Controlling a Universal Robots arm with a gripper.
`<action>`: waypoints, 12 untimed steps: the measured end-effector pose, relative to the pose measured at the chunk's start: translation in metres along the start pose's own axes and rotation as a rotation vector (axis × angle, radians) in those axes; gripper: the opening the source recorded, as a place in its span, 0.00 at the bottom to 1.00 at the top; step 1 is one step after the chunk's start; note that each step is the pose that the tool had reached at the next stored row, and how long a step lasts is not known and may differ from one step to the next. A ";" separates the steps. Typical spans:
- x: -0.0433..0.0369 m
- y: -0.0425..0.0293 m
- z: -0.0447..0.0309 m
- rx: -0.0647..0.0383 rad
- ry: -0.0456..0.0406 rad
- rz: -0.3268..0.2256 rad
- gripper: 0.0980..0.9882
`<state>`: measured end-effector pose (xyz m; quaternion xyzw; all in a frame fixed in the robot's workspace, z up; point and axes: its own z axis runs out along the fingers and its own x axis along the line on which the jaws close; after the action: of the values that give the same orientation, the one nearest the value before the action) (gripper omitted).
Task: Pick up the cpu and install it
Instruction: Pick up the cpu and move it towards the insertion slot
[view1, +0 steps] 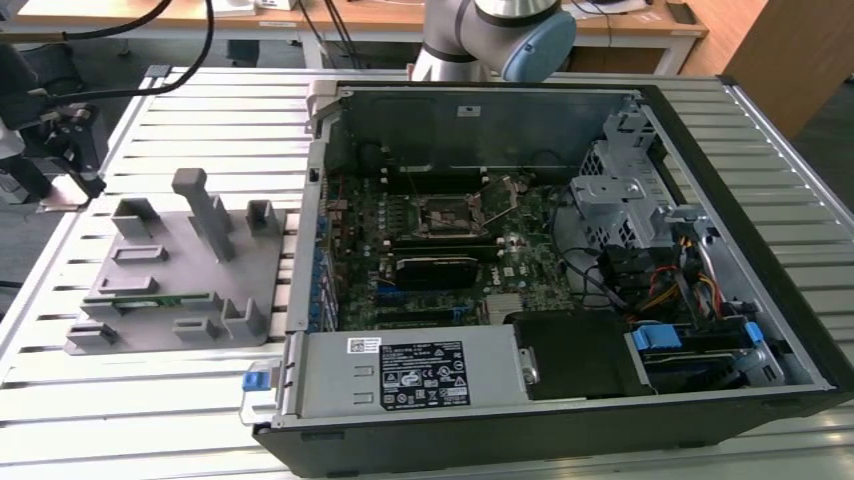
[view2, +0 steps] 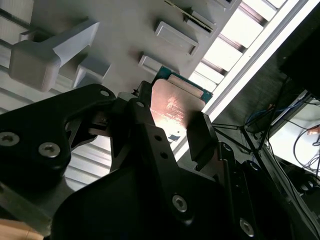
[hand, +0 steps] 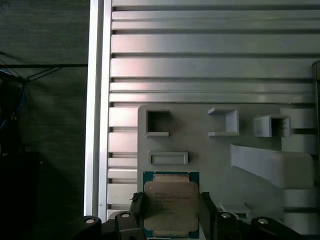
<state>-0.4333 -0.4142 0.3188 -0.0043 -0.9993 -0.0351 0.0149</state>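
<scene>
The cpu (hand: 171, 205) is a flat square chip with a silver-grey top and a green rim. It sits between the two black fingers of my gripper (hand: 171, 211), which is shut on its opposite edges. In the second wrist view the cpu (view2: 175, 107) catches a reddish reflection and is clamped in the gripper (view2: 172, 122). Beyond it lies the grey fixture plate (hand: 200, 145) with empty rectangular pockets. In the exterior view the open computer case (view1: 534, 260) shows the motherboard's cpu socket (view1: 447, 213) uncovered, to the right of the fixture plate (view1: 180, 265).
A narrow green memory stick (view1: 154, 297) lies in the fixture. A tall grey post rises from it. The ribbed metal table (hand: 210, 65) ends at an edge (hand: 95, 100) with dark floor beyond. Inside the case are a drive cage (view1: 621, 190), cables and a power supply (view1: 400, 372).
</scene>
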 end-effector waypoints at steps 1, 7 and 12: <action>0.0000 0.0001 -0.0011 0.000 -0.0001 0.000 0.48; 0.0003 0.0007 -0.0086 0.000 -0.0001 0.000 0.48; 0.0005 0.0013 -0.0153 0.000 -0.0003 0.000 0.48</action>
<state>-0.4333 -0.4140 0.3341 -0.0044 -0.9993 -0.0351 0.0148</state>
